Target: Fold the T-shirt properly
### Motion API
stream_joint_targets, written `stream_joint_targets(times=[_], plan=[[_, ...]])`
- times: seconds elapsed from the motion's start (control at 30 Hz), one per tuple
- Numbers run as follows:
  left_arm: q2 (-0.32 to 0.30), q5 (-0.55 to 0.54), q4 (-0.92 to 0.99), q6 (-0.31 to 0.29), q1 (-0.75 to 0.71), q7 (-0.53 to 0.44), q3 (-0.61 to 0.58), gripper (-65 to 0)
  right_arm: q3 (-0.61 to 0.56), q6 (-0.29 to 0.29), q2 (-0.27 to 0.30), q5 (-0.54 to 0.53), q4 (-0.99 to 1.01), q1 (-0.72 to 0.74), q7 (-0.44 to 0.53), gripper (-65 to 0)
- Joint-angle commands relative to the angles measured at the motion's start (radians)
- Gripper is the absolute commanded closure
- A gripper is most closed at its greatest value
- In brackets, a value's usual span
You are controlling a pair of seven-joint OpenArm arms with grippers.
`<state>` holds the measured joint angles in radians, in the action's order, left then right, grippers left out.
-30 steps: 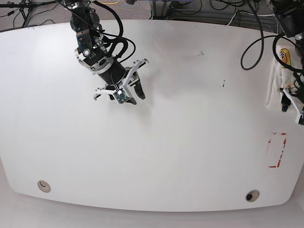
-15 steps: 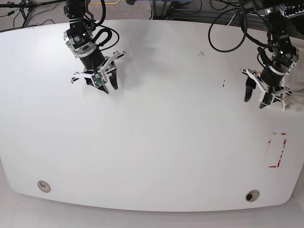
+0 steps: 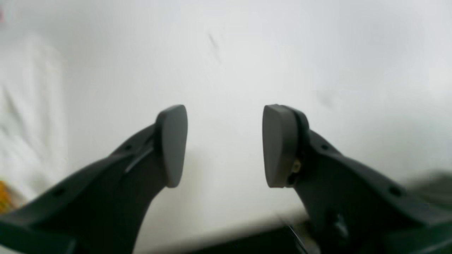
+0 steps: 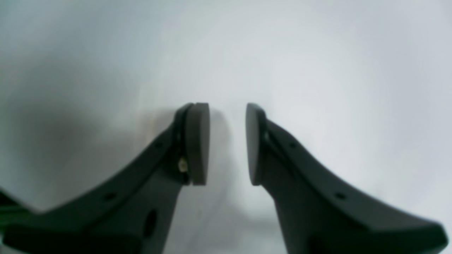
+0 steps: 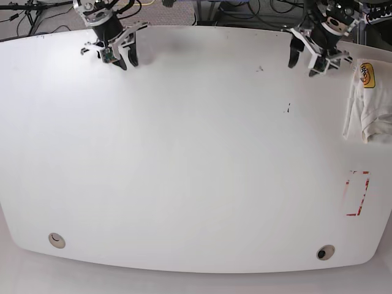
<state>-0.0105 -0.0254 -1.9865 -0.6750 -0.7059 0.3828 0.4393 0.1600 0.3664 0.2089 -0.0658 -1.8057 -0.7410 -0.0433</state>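
Bright, even overhead light on the white table (image 5: pixel 196 153), whose edges bow outward in the wide-angle base view. Faint soft shadows lie beneath both grippers near the table's far edge. Both wrist views are soft and hazy: the left gripper (image 3: pixel 224 144) pads are fairly sharp, the table behind blurred; behind the right gripper (image 4: pixel 227 143), a dim grey shadow darkens the table's left part.

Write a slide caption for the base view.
Both hands, left hand and right hand, open and empty at the table's far edge; T-shirt bunched at its side.
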Motion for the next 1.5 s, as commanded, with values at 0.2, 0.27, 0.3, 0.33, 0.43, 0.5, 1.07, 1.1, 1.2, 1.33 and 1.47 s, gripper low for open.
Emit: stream_joint_targets(times=[0.2,0.27,0.3,0.33,0.43,0.5,1.07,1.1,1.2,1.33,1.47], plan=[[0.094,-0.015,-0.018,0.001,-0.252,-0.021,0.003,-30.0,-0.004,0.0,0.002,-0.035,-0.131,-0.252,0.035,-16.5],[0.108,-0.015,-0.017,0.001,-0.286,-0.021,0.003,-30.0,-0.021,0.0,-0.001,-0.035,-0.141,-0.297,0.035,-16.5],[0.116,-0.015,-0.013,0.001,-0.308,-0.021,0.003,-30.0,-0.038,0.0,-0.01,-0.035,-0.142,-0.325,0.035,-16.5],[0.12,-0.015,-0.01,0.001,-0.324,-0.021,0.003,-30.0,-0.044,0.0,-0.018,-0.033,-0.142,-0.341,0.035,-16.5],[0.132,-0.015,0.014,0.001,-0.369,-0.021,0.003,-30.0,-0.07,0.0,-0.041,-0.025,-0.133,-0.394,0.035,-16.5],[0.132,-0.02,0.029,-0.001,-0.377,-0.021,0.003,-30.0,-0.073,0.0,-0.052,-0.025,-0.11,-0.421,0.035,-16.5],[-0.026,-0.067,0.652,0.005,-0.136,-0.028,-0.135,-30.0,-0.107,-0.01,-0.088,0.019,0.465,-0.237,0.099,-16.5],[-0.029,-0.064,0.695,0.005,-0.11,-0.029,-0.136,-30.0,-0.109,-0.01,-0.088,0.025,0.504,-0.217,0.109,-16.5],[-0.041,-0.063,0.844,0.005,-0.021,-0.029,-0.136,-30.0,-0.107,-0.01,-0.088,0.036,0.605,-0.151,0.127,-16.5],[-0.076,-0.06,1.038,0.007,0.085,-0.041,-0.141,-30.0,-0.112,-0.011,-0.088,0.037,0.689,-0.088,0.13,-16.5],[-0.099,-0.052,1.173,0.016,0.156,-0.097,-0.188,-30.0,-0.11,-0.011,-0.088,0.036,0.763,-0.035,0.13,-16.5]])
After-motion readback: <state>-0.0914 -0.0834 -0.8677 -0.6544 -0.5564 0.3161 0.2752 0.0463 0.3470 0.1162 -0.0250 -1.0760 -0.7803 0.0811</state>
